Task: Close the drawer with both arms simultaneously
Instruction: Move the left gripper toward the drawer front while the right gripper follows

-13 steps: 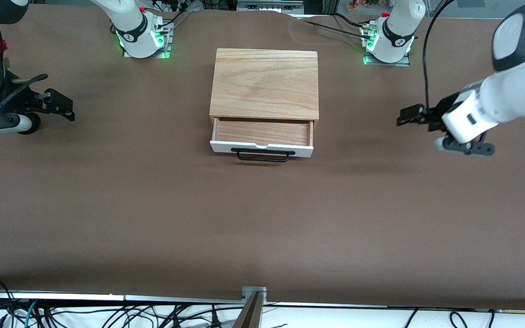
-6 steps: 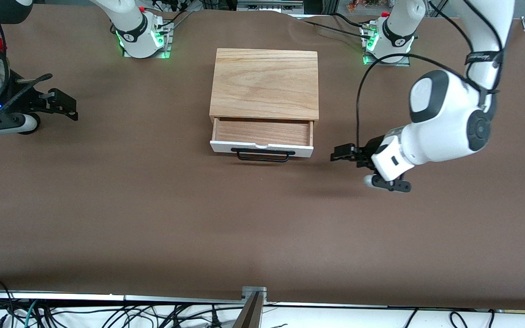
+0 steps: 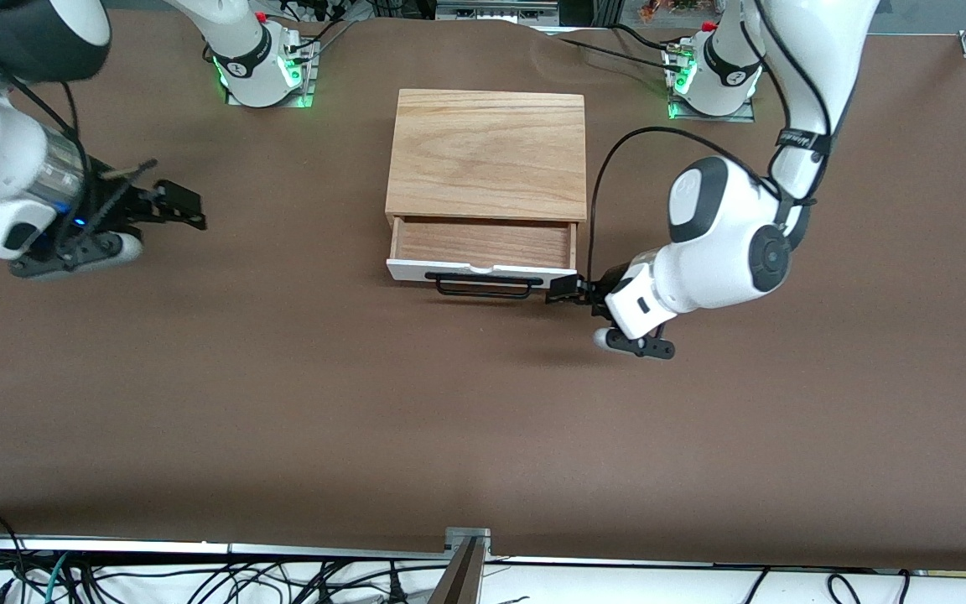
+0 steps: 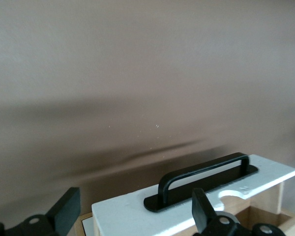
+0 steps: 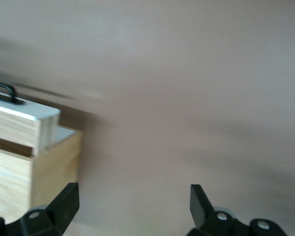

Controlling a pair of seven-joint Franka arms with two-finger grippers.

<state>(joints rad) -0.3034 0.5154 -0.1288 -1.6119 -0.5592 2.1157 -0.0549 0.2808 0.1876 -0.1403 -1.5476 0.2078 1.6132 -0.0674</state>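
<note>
The light oak box [image 3: 487,155] stands mid-table with its drawer [image 3: 483,243] pulled partly out, showing its wooden inside, white front panel [image 3: 399,270] and black bar handle [image 3: 483,288]. My left gripper [image 3: 565,290] is open, well above the table near the front panel's corner toward the left arm's end. In the left wrist view its open gripper [image 4: 135,214] faces the white panel [image 4: 123,216] and handle [image 4: 201,174]. My right gripper [image 3: 181,204] is open and empty over bare table toward the right arm's end, well apart from the box. The right wrist view shows its open gripper [image 5: 132,204], the box [image 5: 19,182] and the drawer's side [image 5: 14,125].
The table is covered in brown cloth [image 3: 366,403]. The arm bases [image 3: 265,71] [image 3: 714,80] glow green along the table's edge by the robots. Cables [image 3: 198,583] lie below the table's front edge.
My left arm has swung in from the left arm's end of the table to the drawer front's corner. My right gripper has moved a little toward the box. The drawer has not moved.
</note>
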